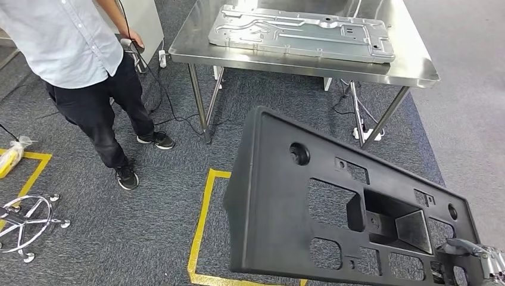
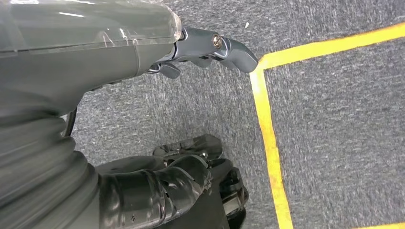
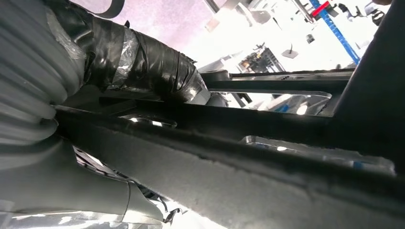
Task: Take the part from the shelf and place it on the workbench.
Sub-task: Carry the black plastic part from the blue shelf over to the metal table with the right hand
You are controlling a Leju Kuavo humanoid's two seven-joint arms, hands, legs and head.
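The right hand (image 1: 476,257), lower right of frame, grips a large black moulded plastic panel (image 1: 333,208) tilted above the grey carpet; the left hand (image 2: 200,52) hangs empty, fingers apart. Keeping the panel level should clear the steel tabletop (image 1: 417,71), upper centre.

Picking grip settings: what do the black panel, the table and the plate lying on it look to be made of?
Black panel: looks like moulded plastic, matte and finely textured, with formed cut-outs and a recessed pocket; the right hand holds its lower edge.
Table: probably stainless steel, with a brushed top that mirrors the room.
Plate: looks like stamped sheet metal, dull grey, with pressed ribs and holes.
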